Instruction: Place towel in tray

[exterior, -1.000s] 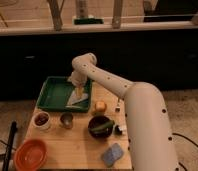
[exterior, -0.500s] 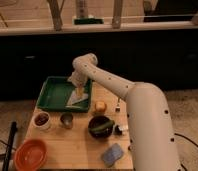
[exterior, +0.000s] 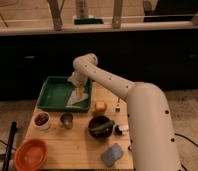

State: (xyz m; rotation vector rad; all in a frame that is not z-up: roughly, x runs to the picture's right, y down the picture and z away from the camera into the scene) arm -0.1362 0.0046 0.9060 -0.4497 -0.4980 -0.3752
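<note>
Hand (exterior: pixel 80 91) (grip: cannot tell) sits over towel (exterior: pixel 77 102) in tray (exterior: pixel 50 95) on wooden table (exterior: pixel 77 144).

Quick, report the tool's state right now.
Tool: down over the green tray, at the white towel lying in it; open, closed or holding cannot be told.

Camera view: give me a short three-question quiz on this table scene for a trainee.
1. True or false: the white towel lies in the green tray.
2. Multiple choice: the tool is above A) the metal cup, B) the green tray, C) the blue sponge.
3. Fill in: the bowl at the table's near left corner is coloured ___.
Key: 1 true; 2 B; 3 orange.
</note>
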